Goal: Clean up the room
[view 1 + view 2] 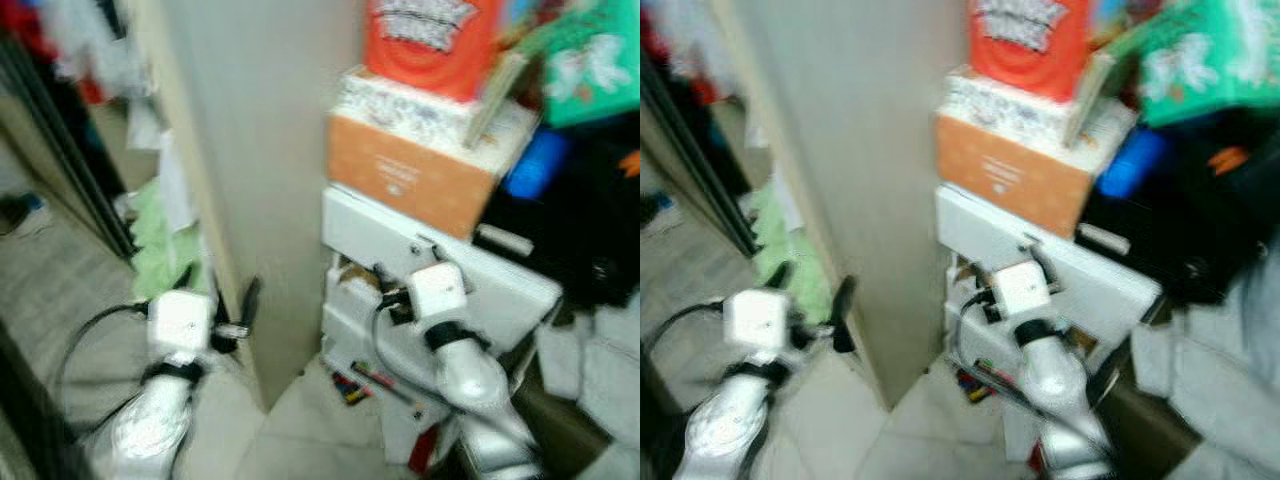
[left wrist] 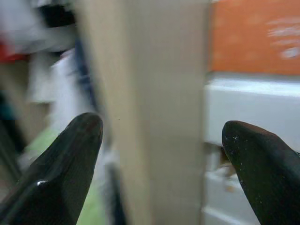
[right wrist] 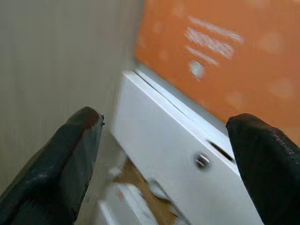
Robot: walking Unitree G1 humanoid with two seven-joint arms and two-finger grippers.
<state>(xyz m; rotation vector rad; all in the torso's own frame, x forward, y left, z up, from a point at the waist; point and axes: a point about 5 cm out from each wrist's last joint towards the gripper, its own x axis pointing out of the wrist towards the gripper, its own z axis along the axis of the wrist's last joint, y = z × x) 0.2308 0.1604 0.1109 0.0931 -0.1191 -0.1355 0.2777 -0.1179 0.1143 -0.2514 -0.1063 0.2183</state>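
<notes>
The head views are blurred. My left gripper [image 1: 218, 290] is open and empty, held low in front of the corner of a beige wall panel [image 1: 260, 200], with a green cloth [image 1: 160, 240] just beyond it among the hanging clothes. My right gripper [image 1: 395, 265] is also open and empty, close to the tilted front of a white drawer unit [image 1: 470, 270]. In the right wrist view the fingers [image 3: 61, 164] frame that white drawer front [image 3: 164, 150] and the orange box [image 3: 225, 56] above it. Through the left wrist view, the fingers [image 2: 70, 159] straddle the beige panel [image 2: 154, 108].
An orange box [image 1: 410, 175], a patterned box, a red box [image 1: 430, 40] and a green box [image 1: 590, 60] are stacked on the drawer unit. A black bag [image 1: 580, 230] and a blue item [image 1: 535, 165] lie to the right. Small colourful things [image 1: 350, 385] lie on the tiled floor.
</notes>
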